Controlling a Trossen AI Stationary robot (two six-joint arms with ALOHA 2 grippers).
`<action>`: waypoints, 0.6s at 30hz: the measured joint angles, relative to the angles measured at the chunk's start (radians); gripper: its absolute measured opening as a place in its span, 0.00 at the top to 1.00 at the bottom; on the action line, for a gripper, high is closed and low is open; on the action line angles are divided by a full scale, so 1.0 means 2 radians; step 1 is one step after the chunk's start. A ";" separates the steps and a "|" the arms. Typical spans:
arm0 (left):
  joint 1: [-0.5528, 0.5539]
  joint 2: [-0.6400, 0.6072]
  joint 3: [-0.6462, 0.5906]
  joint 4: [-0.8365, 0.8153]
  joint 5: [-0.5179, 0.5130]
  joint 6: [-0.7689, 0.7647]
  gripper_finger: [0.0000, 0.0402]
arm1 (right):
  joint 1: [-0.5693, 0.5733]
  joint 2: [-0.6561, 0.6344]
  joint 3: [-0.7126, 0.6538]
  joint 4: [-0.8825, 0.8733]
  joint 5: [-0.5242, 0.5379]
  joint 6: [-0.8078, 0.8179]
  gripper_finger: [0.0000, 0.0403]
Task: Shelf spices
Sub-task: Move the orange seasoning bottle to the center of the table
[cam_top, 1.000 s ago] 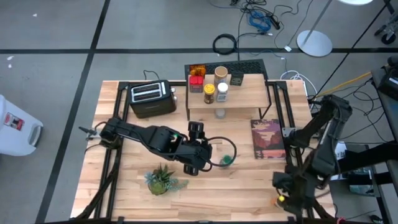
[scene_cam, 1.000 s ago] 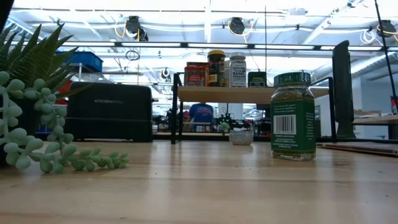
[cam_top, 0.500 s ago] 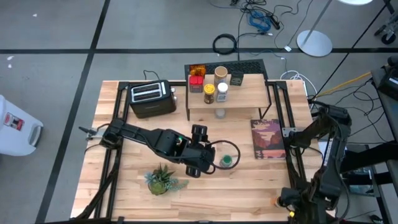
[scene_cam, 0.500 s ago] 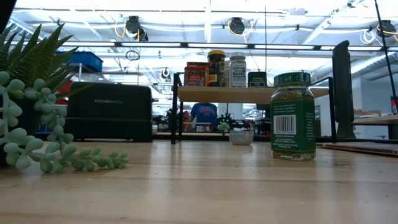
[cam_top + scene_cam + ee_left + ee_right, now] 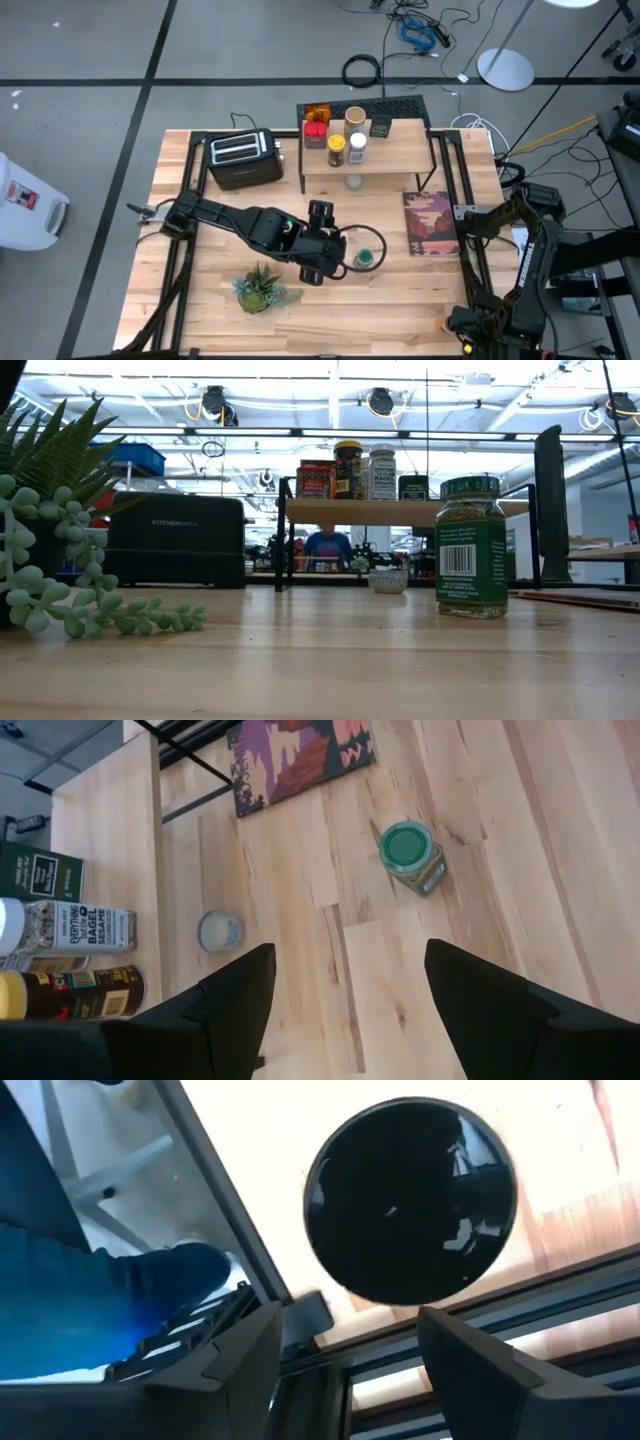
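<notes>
Presently, the left gripper point(image 5: 348, 262) is held with its fingers spread wide and empty, just short of the green-capped jar point(image 5: 367, 259), which stands upright on the table point(image 5: 400, 290) between the potted plant point(image 5: 262, 289) and the picture book point(image 5: 431, 223). A tip-over is judged the chief risk: the jar is tall for its base, and a finger brushed against its side or cap during the approach would likely topple or roll it toward the book. A second risk is foreseen farther off, at the shelf point(image 5: 400, 155), where the plank is already crowded at one end by the amber jar point(image 5: 317, 112), red tin point(image 5: 315, 133), tan-lidded jar point(image 5: 355, 118), yellow-lidded jar point(image 5: 337, 150), white-capped shaker point(image 5: 357, 149) and dark square tin point(image 5: 380, 126); a careless placement there could knock a neighbour off. A small round white container point(image 5: 219, 931) is seen on the table beside the shelf, but its contents cannot be made out. The right gripper point(image 5: 345, 1350) is moving down over the table's front edge, fingers apart, above a dark disc point(image 5: 410, 1200) of unclear purpose. In the low view neither arm is shown, and a person beyond the shelf is only partly visible.
</notes>
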 joint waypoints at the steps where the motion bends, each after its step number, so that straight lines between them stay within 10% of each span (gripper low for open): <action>1: 0.000 0.000 0.000 0.001 0.000 0.000 0.33 | 0.000 0.002 0.000 -0.001 0.000 0.000 0.45; 18: 0.000 0.000 0.000 0.001 0.000 0.000 0.33 | -0.036 0.027 -0.014 0.009 0.045 -0.047 0.45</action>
